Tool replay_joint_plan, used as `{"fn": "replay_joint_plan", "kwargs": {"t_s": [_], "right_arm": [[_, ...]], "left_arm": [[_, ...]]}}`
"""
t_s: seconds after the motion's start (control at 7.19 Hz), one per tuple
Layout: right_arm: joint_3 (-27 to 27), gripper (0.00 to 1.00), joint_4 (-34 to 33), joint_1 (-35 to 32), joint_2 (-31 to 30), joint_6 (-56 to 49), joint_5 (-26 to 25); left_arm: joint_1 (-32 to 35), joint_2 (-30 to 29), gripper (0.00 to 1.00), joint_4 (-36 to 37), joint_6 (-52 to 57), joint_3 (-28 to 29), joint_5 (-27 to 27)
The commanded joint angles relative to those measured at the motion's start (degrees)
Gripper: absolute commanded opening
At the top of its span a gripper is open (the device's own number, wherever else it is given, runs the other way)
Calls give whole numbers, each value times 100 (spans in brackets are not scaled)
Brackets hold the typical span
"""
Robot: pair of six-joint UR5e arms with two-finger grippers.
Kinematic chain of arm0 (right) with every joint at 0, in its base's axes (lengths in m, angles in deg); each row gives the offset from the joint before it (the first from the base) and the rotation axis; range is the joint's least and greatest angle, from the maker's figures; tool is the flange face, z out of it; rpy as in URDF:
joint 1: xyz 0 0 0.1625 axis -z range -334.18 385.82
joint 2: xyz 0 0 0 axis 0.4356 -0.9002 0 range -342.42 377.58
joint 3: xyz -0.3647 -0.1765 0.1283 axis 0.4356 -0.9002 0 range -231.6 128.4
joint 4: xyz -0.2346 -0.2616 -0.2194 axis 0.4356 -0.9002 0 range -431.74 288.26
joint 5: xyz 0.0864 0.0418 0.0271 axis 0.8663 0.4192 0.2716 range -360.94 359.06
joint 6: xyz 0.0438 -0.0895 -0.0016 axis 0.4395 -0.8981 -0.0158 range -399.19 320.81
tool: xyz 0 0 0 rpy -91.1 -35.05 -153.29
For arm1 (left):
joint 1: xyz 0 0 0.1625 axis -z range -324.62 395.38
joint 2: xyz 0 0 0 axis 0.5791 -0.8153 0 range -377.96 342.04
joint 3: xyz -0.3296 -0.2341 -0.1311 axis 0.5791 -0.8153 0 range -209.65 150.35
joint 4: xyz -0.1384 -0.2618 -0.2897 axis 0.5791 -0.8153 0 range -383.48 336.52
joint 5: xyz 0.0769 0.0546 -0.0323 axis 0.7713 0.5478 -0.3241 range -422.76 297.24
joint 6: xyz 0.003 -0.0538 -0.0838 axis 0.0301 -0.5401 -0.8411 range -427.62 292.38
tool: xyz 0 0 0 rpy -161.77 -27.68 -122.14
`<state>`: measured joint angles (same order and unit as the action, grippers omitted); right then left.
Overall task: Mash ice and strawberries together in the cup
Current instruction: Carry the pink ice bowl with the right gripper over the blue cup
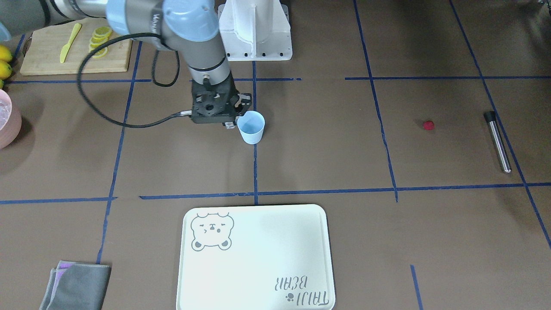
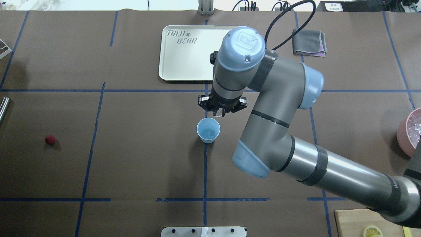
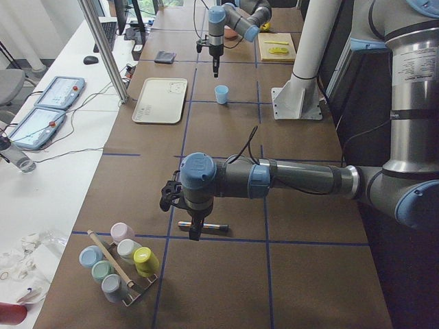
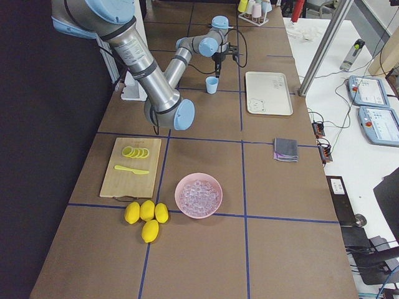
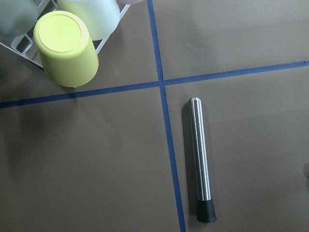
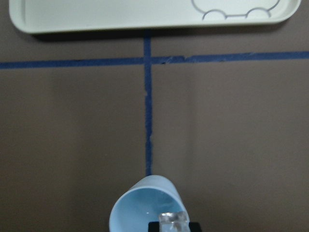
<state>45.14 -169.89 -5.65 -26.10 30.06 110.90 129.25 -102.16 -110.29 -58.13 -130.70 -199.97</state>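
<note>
The pale blue cup [image 2: 203, 127] stands upright near the table's middle; in the overhead view a faint cube shape shows inside it. My right gripper [image 6: 172, 226] hangs just above the cup's [image 6: 135, 208] rim on its tray side, shut on a clear ice cube [image 6: 172, 222]. The strawberry [image 2: 50, 139], small and red, lies alone far off on the left side of the table. A steel muddler [image 5: 200, 164] lies on the paper below my left gripper [image 3: 194, 233]; I cannot tell whether that gripper is open or shut.
A pale tray [image 2: 177, 56] lies beyond the cup. A pink bowl of ice [image 4: 198, 195], lemons [image 4: 146, 215] and a cutting board [image 4: 134, 167] with lemon slices sit on the right side. A rack of coloured cups [image 3: 116, 264] stands near the muddler. A folded cloth [image 2: 310, 42] lies beside the tray.
</note>
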Motion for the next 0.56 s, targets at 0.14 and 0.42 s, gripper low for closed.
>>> {"fn": "replay_joint_plan", "kwargs": {"t_s": [0.14, 0.42], "right_arm": [[-137, 3, 16, 404, 114, 168, -338], [-172, 4, 16, 404, 87, 159, -566]], "left_arm": [[0, -1, 100, -2, 0, 24, 1], [0, -1, 100, 7, 0, 24, 1]]}}
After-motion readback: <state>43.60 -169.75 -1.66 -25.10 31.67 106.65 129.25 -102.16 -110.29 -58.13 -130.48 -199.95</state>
